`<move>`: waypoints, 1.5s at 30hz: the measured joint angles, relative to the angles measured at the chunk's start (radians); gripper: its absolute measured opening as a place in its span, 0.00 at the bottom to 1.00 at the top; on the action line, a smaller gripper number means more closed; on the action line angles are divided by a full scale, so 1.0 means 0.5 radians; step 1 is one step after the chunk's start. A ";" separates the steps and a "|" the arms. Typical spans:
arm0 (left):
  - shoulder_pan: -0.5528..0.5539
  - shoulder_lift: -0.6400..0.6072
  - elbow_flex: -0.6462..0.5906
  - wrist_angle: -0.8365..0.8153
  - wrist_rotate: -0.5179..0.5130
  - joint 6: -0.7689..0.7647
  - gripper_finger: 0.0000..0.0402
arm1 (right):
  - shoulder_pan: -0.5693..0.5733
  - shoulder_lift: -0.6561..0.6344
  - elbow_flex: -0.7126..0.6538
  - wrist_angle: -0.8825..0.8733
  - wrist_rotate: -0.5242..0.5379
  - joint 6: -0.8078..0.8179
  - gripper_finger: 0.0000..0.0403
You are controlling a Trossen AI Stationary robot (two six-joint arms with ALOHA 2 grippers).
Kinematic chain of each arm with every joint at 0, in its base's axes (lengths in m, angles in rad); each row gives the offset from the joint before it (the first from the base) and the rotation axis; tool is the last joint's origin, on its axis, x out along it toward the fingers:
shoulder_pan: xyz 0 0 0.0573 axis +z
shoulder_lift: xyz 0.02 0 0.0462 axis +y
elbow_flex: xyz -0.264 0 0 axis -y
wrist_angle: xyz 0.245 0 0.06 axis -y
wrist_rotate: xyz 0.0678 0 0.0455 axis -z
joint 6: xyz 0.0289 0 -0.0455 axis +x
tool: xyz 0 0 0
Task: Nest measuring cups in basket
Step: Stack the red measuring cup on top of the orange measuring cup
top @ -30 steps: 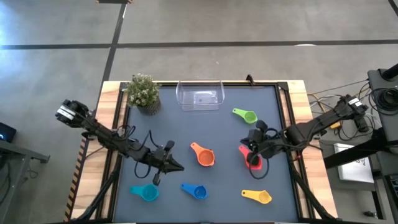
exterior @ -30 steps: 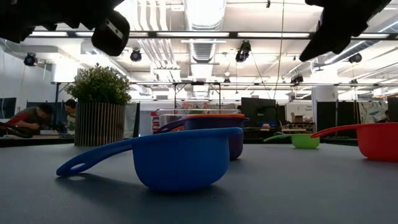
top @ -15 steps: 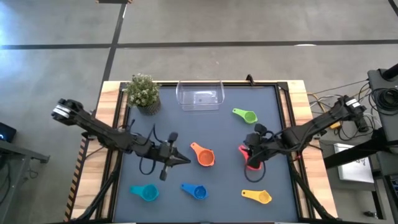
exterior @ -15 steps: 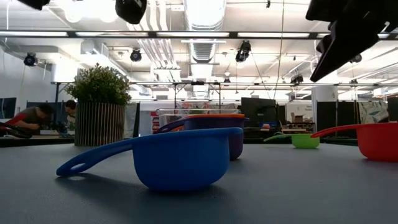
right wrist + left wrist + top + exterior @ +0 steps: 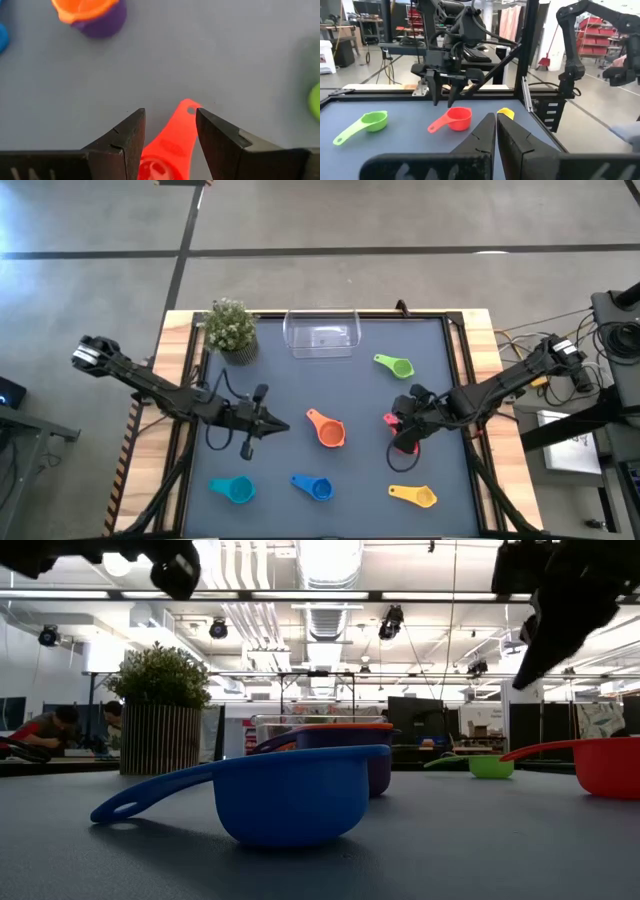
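Drawn back toward nine o'clock since half a second ago, with the left gripper (image 5: 283, 425) now well apart from the orange cup (image 5: 330, 432); fingers pressed together, nothing held. Meanwhile lowered slightly, the right gripper (image 5: 397, 429), fingers spread and straddling the handle of the red cup (image 5: 402, 443), not yet touching it.

Sits nested in the purple cup (image 5: 100, 25), that orange one, mid-table. Elsewhere: green cup (image 5: 397, 366) at two o'clock, yellow cup (image 5: 419, 496) at five, blue cup (image 5: 316, 488) at six, teal cup (image 5: 234, 491) at seven. Clear basket (image 5: 322, 334) at twelve, beside the potted plant (image 5: 231, 328), holding no cups so far.

Best done by lowering squarely over the flat handle, keeping it centred between the fingers, and pinching close to the bowl so the cup cannot swing. Then lift clear before carrying toward the nested pair.
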 joint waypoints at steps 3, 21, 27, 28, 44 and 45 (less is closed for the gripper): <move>0.000 -0.055 -0.076 0.014 0.000 -0.002 0.00 | 0.000 0.066 0.000 0.004 -0.079 0.094 0.41; -0.027 -0.076 -0.191 0.037 -0.001 -0.191 0.00 | 0.167 0.295 0.009 0.005 -0.393 0.645 0.41; -0.027 -0.055 -0.191 0.023 0.000 -0.191 0.00 | 0.216 0.334 0.009 0.019 -0.390 0.566 0.41; -0.027 -0.051 -0.191 0.012 0.000 -0.200 0.00 | 0.219 0.346 0.009 0.019 -0.389 0.566 0.41; -0.027 -0.047 -0.191 -0.158 0.000 -0.276 0.00 | 0.224 0.619 0.029 -0.001 -0.336 0.368 0.24; -0.027 -0.047 -0.191 -0.159 0.000 -0.276 0.00 | 0.224 0.613 0.036 0.003 -0.334 0.361 0.23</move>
